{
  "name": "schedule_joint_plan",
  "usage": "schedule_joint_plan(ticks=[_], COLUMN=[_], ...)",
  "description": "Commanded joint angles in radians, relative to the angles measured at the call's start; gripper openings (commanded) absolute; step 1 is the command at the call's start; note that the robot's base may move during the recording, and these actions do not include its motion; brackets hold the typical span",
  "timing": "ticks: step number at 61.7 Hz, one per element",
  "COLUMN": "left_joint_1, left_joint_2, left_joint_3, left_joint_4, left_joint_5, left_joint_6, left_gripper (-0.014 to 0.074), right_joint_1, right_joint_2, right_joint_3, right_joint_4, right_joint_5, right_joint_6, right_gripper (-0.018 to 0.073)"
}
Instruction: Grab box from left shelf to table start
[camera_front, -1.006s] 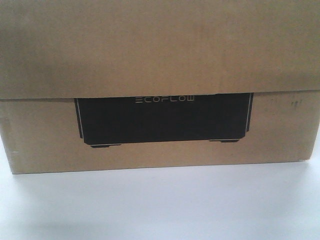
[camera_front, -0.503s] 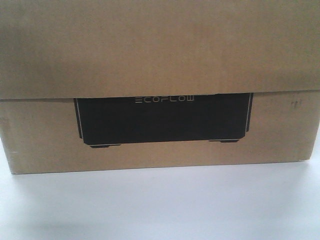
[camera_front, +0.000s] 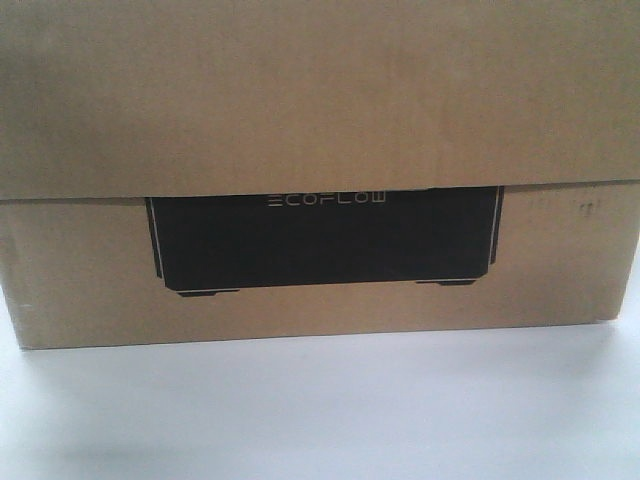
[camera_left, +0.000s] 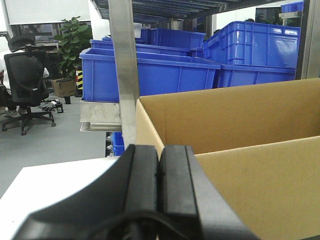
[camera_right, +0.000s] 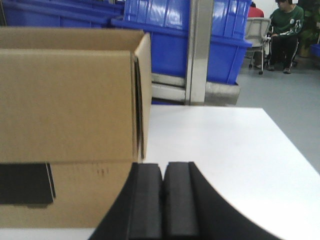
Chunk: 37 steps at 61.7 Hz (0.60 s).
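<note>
The brown cardboard box (camera_front: 320, 100) with a black ECOFLOW panel stands on the white table (camera_front: 320, 410) and fills the front view. My left gripper (camera_left: 159, 150) is shut with nothing in it, close to the box's (camera_left: 250, 170) left corner. At the box's (camera_right: 70, 100) right front corner my right gripper (camera_right: 163, 167) is shut and empty as well, over the table (camera_right: 220, 145). The left shelf (camera_left: 102, 112) shows behind as a steel rail and upright post.
Several blue plastic bins (camera_left: 150, 75) sit on the rack behind the box, also visible as bins (camera_right: 175, 30) past a steel post (camera_right: 200, 50). An office chair (camera_left: 27, 85) and a plant stand far left. A seated person (camera_right: 285, 30) is at the far right.
The box's printed panel sits a few pixels further left in the front view; otherwise nothing differs.
</note>
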Motion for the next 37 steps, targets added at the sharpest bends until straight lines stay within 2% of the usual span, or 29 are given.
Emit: schedule_joint_plan(ticks=[1,12,37], left_joint_1=[0.0,0.0,0.0], left_joint_2=[0.006,0.006,0.006], left_joint_3=[-0.028,-0.027,-0.027], left_joint_4=[0.002,0.002,0.002], left_joint_5=[-0.082,-0.082,-0.082], left_joint_6=[-0.004,-0.004,-0.004], left_gripper=[-0.0068,-0.0068,-0.0068], right_joint_1=[-0.005,-0.005,-0.005], right_joint_2=[-0.005,-0.005,-0.005], right_joint_3=[0.029,0.103,0.123], right_joint_4=[-0.015,-0.015,-0.015], right_joint_5=[-0.151,-0.284,-0.269], right_joint_6=[-0.013,-0.011,-0.011], right_gripper=[0.0018,0.0018,0.0018])
